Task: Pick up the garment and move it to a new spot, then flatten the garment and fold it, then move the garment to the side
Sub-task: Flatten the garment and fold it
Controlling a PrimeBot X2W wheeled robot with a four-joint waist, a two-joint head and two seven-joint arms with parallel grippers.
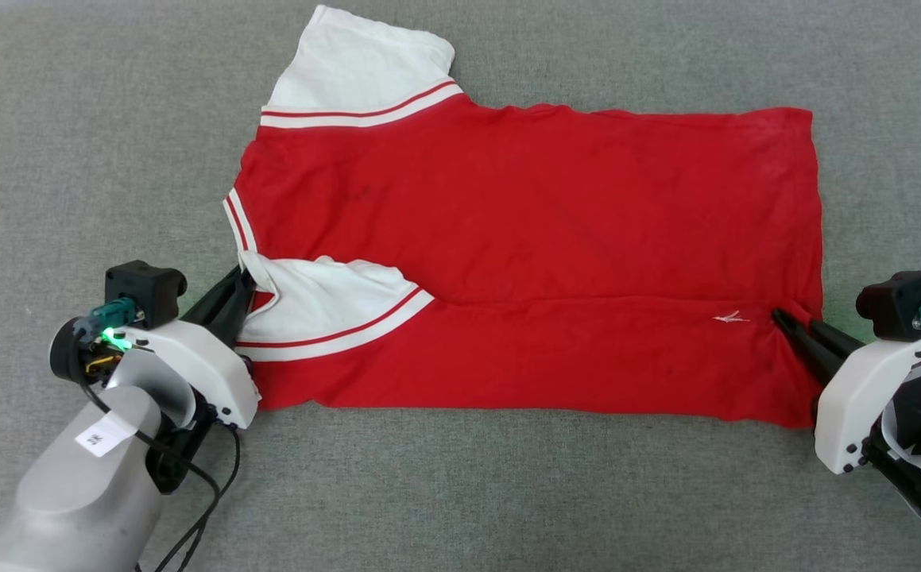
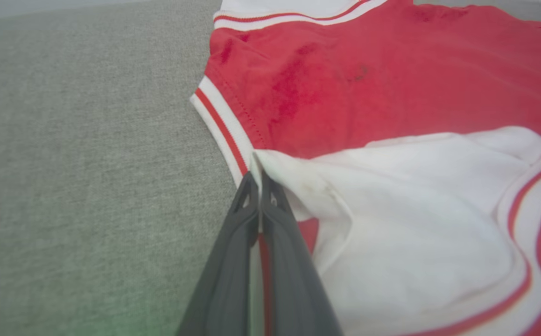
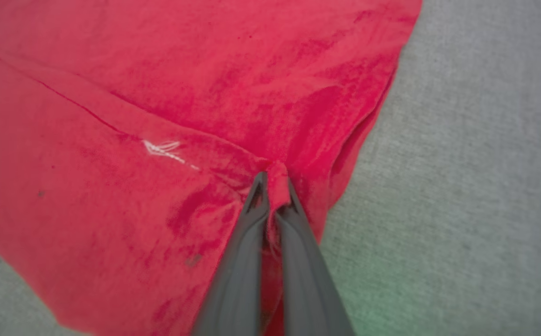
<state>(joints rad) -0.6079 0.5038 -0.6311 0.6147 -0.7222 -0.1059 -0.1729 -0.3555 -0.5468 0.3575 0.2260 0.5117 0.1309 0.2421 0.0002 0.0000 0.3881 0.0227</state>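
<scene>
Red knit cloth with two white short sleeves and red-and-white striped trim makes up the one garment point(image 1: 524, 222). It lies spread across a grey woven fabric surface point(image 1: 71, 119), collar toward the robot's left and hem toward its right. Its near long edge is folded up onto the body. The near sleeve point(image 1: 325, 298) lies on top of the red, and the far sleeve point(image 1: 365, 63) sticks out flat.

Two grippers are at work. The left gripper point(image 1: 241, 287), dark fingers pressed together, pinches the tip of the near sleeve beside the collar. The right gripper point(image 1: 782, 319), likewise closed, pinches a small bunch of red cloth at the hem end of the fold.

The left wrist view shows faint brownish smudges on the white sleeve tip point(image 2: 317, 186). The right wrist view shows the red pucker between the fingertips and a small white stitched mark point(image 3: 165, 148). The head view takes in the whole shirt outline.
</scene>
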